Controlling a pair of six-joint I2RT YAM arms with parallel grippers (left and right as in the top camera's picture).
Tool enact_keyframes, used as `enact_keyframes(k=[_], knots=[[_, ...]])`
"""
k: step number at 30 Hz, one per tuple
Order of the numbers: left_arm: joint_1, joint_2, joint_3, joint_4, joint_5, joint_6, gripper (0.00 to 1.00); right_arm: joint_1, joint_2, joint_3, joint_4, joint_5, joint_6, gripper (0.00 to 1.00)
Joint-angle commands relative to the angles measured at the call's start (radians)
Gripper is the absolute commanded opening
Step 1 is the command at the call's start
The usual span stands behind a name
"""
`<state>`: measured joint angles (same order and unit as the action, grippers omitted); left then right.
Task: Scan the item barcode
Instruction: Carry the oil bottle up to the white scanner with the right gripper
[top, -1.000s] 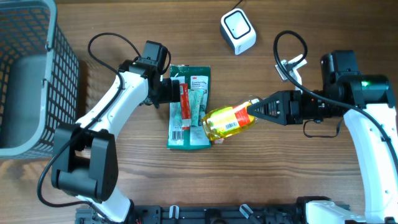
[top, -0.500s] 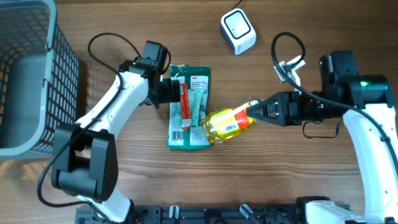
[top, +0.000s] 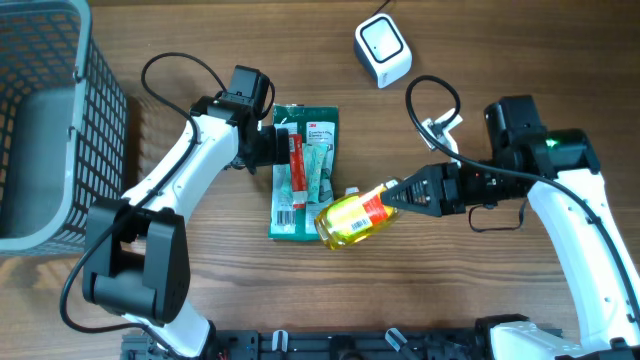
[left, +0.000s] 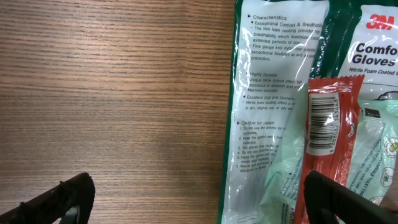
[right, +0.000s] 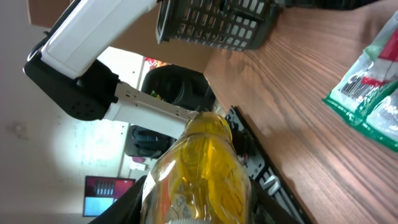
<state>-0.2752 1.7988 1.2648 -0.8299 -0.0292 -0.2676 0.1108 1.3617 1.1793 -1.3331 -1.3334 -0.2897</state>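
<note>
My right gripper (top: 388, 195) is shut on the neck end of a yellow bottle (top: 350, 217) with a red and white label. The bottle hangs tilted just right of the green glove pack (top: 308, 190). In the right wrist view the bottle (right: 199, 168) fills the space between the fingers of the right gripper (right: 196, 208). A white scanner (top: 383, 50) stands at the back of the table. My left gripper (top: 272, 146) is open over the glove pack's left edge. In the left wrist view the left gripper (left: 199, 202) spans bare wood and the pack (left: 280, 112). A red packet (left: 326, 124) with a barcode lies on the pack.
A grey wire basket (top: 40, 120) stands at the far left. The right arm's cable (top: 435, 105) loops between the scanner and the right wrist. The wood table (top: 200, 280) runs to the front rail.
My right gripper has carried the bottle to the left and toward the front edge, and the bottle now tilts more. The left arm has not moved.
</note>
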Motion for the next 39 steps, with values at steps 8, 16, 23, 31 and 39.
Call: enact_keyframes(k=[8, 16, 23, 31, 39], knots=[[-0.003, -0.016, -0.005, 0.000, -0.006, -0.002, 1.00, 0.004, -0.011, -0.003, 0.358, 0.589, 0.500, 0.22], [-0.003, -0.016, -0.005, 0.000, -0.006, -0.002, 1.00, 0.004, -0.010, -0.003, 0.357, 0.948, 0.536, 0.22], [-0.003, -0.016, -0.005, 0.000, -0.006, -0.002, 1.00, 0.004, 0.117, 0.294, 0.181, 1.080, 0.517, 0.22], [-0.003, -0.016, -0.005, 0.000, -0.006, -0.002, 1.00, 0.133, 0.490, 0.813, 0.109, 1.485, 0.471, 0.22], [-0.003, -0.016, -0.005, 0.000, -0.006, -0.002, 1.00, 0.358, 0.671, 0.812, 0.504, 2.098, 0.257, 0.21]])
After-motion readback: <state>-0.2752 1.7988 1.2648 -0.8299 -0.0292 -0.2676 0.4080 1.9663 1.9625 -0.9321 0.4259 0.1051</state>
